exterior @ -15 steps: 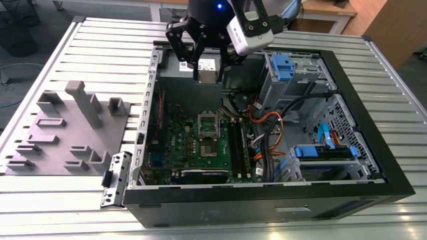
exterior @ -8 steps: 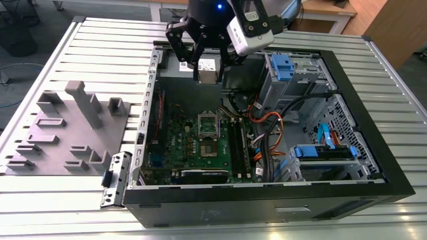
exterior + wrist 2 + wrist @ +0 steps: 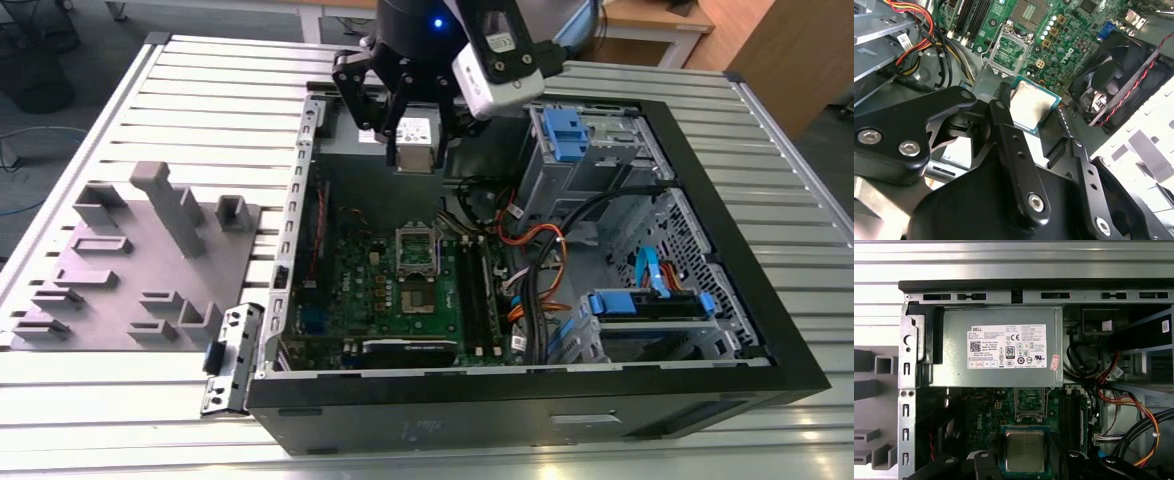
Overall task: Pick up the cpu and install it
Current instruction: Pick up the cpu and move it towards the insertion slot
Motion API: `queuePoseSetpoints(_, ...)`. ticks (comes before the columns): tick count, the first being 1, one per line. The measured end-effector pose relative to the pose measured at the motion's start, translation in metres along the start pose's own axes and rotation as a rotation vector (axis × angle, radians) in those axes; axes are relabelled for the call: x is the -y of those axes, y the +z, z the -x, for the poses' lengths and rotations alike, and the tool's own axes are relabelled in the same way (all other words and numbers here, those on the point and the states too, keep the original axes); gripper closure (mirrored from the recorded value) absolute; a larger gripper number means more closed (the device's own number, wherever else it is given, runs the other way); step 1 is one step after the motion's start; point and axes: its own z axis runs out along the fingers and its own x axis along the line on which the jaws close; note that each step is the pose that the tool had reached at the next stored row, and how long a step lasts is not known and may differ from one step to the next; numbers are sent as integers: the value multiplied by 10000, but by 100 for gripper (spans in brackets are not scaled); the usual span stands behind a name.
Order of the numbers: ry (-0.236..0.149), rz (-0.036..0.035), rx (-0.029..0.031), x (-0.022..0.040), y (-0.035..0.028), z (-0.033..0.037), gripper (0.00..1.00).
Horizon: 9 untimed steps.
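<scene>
The cpu (image 3: 415, 152) is held off the board. The gripper (image 3: 415, 140) is closed to a narrow gap on two opposite edges of the chip. In the exterior view it is seen at twelve o'clock from the motherboard (image 3: 367, 290), above the far end of the open case (image 3: 747, 250). In both wrist views the chip's silver top is turned to the camera, with a thin green rim around it and black fingers (image 3: 1004, 117) pressed to either side. In the first wrist view the cpu (image 3: 1025, 451) is seen between the fingers (image 3: 981, 460), with the power supply (image 3: 999, 347) beyond it. The socket (image 3: 416, 298) is seen with a dark centre, well apart from the chip and at six o'clock from it in the exterior view. Between the two a metal frame (image 3: 416, 248) is seen on the board, and it shows again in the second wrist view (image 3: 1011, 50), just beyond the held chip (image 3: 1030, 105). A fan (image 3: 1114, 85) is seen beside the board in that view. Orange cables (image 3: 534, 240) are bundled at three o'clock from the socket, with blue-tabbed drive bays (image 3: 567, 135) at one o'clock. A grey tray (image 3: 107, 260) is set on the slatted table (image 3: 200, 80), at nine o'clock from the case.
</scene>
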Motion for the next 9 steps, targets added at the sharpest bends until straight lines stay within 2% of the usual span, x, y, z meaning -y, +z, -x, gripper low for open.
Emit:
queuePoseSetpoints(3,0,-1,-1,1,30,1,53)
queuePoseSetpoints(9,0,0,0,1,37,1,53)
